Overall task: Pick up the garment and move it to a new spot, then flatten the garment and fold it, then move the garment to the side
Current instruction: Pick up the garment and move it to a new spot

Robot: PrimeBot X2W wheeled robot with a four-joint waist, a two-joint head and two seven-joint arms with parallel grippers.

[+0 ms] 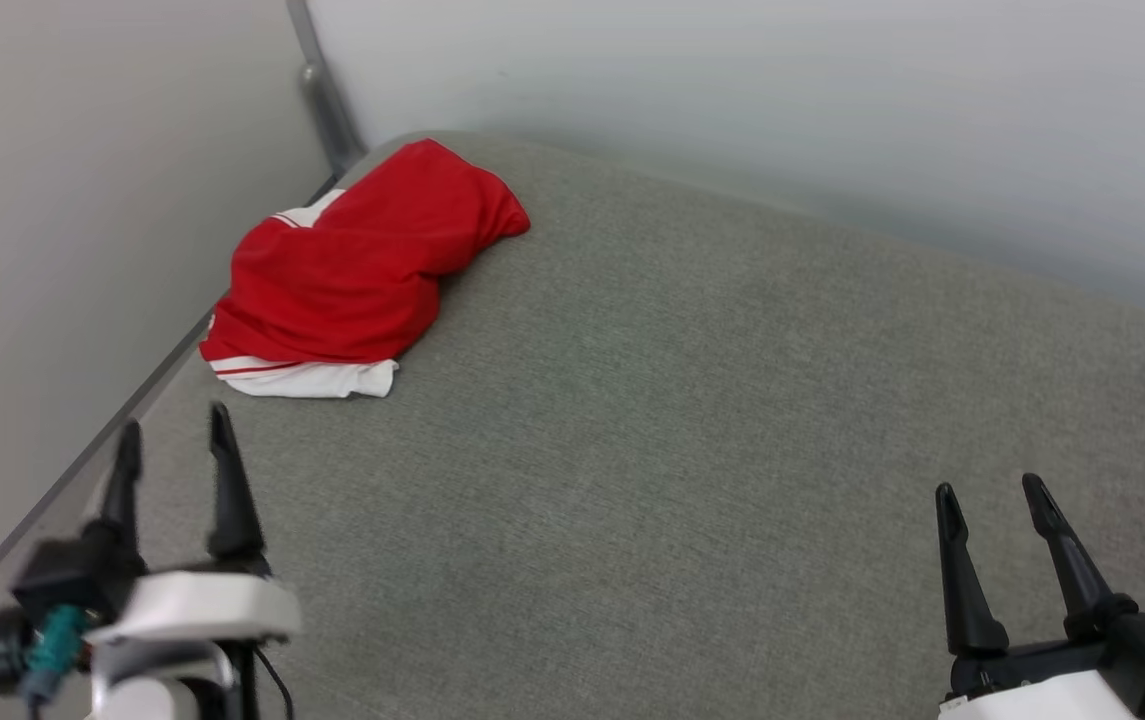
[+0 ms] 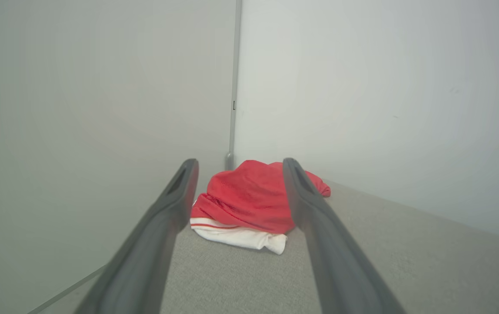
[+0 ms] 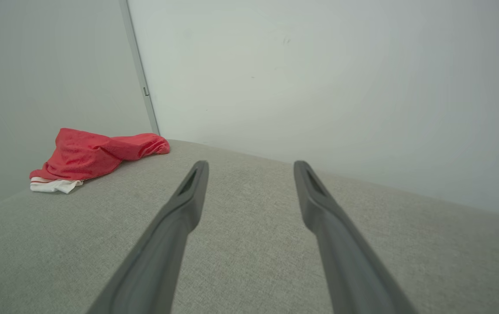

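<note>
Left gripper (image 1: 176,417): located at the lower left of the head view, above the near left part of the grey padded surface (image 1: 682,400). Its two dark fingers are spread apart, so the jaws are open. The tips point toward the shirt (image 1: 352,270). Tips and shirt are apart, with a strip of bare grey fabric between them.

Right gripper (image 1: 989,485): located at the lower right of the head view, above the near right part of the same surface. Its fingers are likewise spread wide and the jaws are open. It is well apart from the shirt.

Shirt: a red garment lying bunched in a heap at the far left corner of the surface. It sits close beside the left wall (image 1: 82,150) and just short of the grey corner strip (image 1: 327,100), where that wall meets the back wall (image 1: 732,80). The heap rests on the surface and touches neither gripper. White cloth with a thin red stripe shows along its near edge. A smaller white patch with red trim shows on its left side. One red fold runs out to the right at the far end.

Left wrist view: the shirt (image 2: 245,196) lies straight ahead, framed between the two fingers of the left gripper (image 2: 240,161), white edge nearest.

Right wrist view: the fingers of the right gripper (image 3: 251,162) point across bare grey fabric toward the back wall. The shirt (image 3: 88,155) lies far off to the left, near the left wall.
</note>
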